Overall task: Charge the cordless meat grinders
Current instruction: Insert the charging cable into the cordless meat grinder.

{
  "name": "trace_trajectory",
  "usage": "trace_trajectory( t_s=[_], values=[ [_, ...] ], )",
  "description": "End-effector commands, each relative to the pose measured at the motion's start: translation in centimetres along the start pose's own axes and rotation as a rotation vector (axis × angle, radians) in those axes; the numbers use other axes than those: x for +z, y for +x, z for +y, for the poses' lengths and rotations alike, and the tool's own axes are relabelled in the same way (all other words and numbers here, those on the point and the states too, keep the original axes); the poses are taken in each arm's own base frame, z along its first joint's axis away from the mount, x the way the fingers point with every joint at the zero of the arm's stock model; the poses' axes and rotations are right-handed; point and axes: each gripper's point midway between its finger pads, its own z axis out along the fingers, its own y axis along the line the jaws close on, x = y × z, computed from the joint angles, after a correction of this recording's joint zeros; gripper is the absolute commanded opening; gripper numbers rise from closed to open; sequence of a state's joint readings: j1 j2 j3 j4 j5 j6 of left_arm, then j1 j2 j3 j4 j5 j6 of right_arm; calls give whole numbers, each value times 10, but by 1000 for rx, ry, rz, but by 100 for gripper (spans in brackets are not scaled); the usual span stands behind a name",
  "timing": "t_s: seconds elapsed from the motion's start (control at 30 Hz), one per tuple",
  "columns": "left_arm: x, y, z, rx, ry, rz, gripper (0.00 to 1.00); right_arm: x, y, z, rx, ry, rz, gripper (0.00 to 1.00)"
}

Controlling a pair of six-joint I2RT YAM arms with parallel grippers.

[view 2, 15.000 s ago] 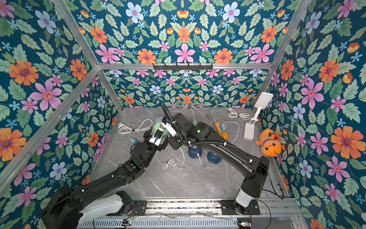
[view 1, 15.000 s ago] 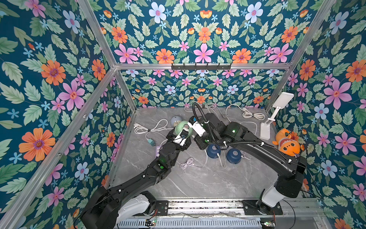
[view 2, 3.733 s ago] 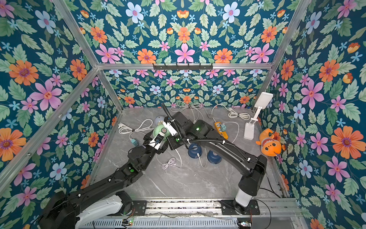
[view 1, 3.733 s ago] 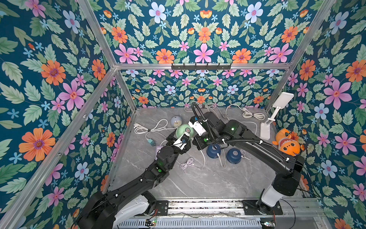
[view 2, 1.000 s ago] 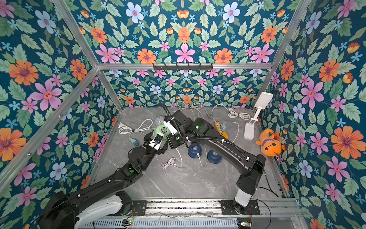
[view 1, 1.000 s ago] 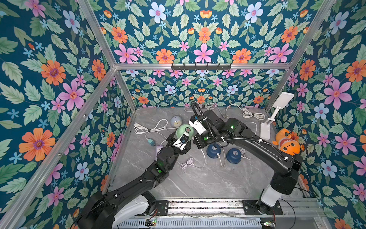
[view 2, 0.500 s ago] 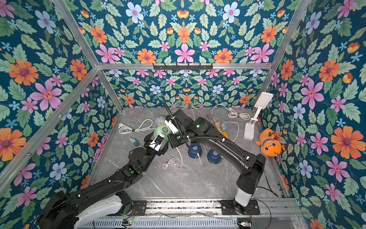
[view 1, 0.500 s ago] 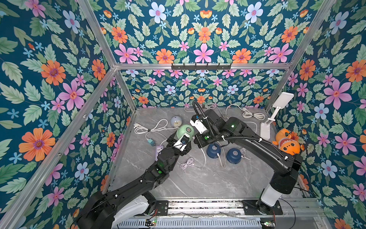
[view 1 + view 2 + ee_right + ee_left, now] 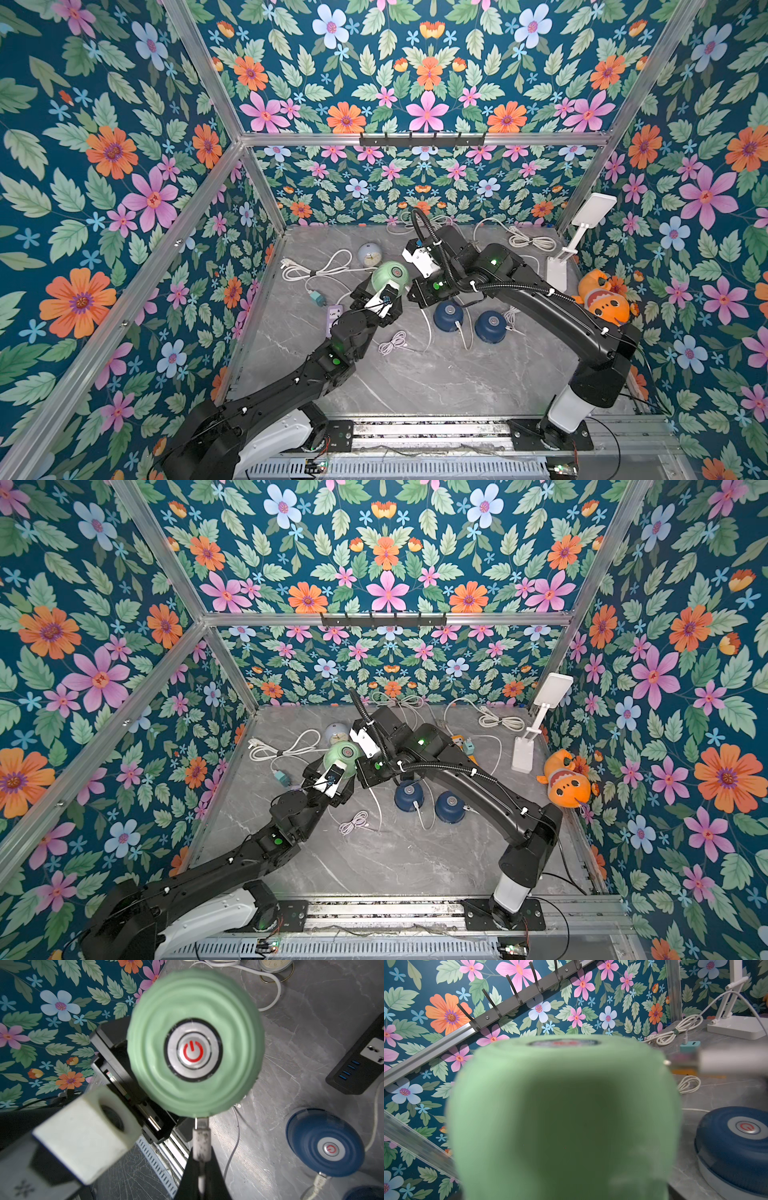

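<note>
plugging step: left gripper (image 9: 387, 287) clamps the mint green grinder (image 9: 392, 272) raised at frame centre in both top views, right gripper (image 9: 200, 1153) pinches the white plug (image 9: 200, 1134) against its side, which likely needs aligning, then pushing home.

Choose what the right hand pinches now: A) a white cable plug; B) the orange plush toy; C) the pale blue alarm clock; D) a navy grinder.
A: the right wrist view shows the right hand shut on the white cable plug, its metal tip at the rim of the green grinder.
</note>
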State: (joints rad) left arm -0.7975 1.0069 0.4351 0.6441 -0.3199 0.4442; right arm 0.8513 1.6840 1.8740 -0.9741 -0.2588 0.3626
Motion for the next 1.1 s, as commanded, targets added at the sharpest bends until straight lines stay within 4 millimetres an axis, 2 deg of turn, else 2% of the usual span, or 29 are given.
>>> trace_trajectory(
  t_s=[0.0, 0.6, 0.83, 1.07],
  values=[
    [-2, -8, -5, 13, 27, -40, 35, -8, -24, 12, -16, -62, -101, 0],
    [0, -14, -10, 13, 53, -53, 31, -2, -17, 13, -53, -72, -35, 0],
    [-4, -15, -12, 13, 64, -59, 29, -6, -22, 9, -76, -51, -26, 0],
    [-5, -13, -16, 20, 74, -51, 26, 0, -20, 20, -80, -111, 51, 0]
  ],
)
